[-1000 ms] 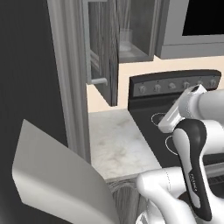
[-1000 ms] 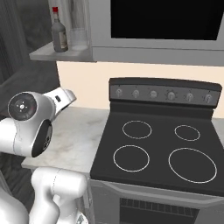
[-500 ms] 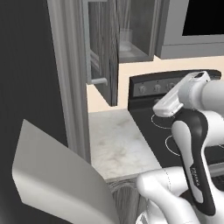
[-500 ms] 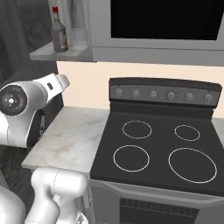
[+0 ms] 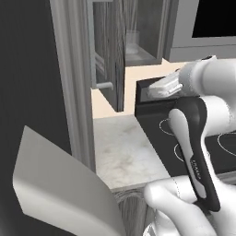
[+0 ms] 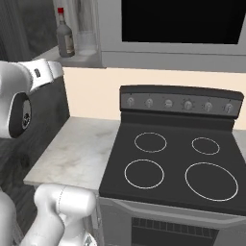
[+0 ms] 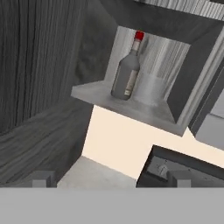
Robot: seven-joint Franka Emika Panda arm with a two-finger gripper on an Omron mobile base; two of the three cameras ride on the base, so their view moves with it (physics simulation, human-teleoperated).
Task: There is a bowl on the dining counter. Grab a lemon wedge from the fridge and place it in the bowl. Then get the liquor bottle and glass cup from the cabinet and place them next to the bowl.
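cabinet (image 7: 175, 83) front open, liquor bottle (image 7: 126, 72) beside glass cup (image 7: 149, 89), swung door (image 5: 108, 55) flanking

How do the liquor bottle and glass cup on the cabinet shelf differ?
The liquor bottle is taller, with a narrow neck and a red cap; the glass cup is short, wide and open-topped. The bottle is smoky grey with a pale label; the cup is faint and nearly colourless. Both stand upright, side by side in the open cabinet.

The cabinet (image 7: 39, 65) is dark grey with wood grain. The bottle (image 7: 126, 72) is clear grey with a red cap and pale label. The glass cup (image 7: 150, 89) is almost colourless. The stove (image 6: 178, 163) is black with white rings. The worktop (image 6: 77, 151) is white marble with grey veins.
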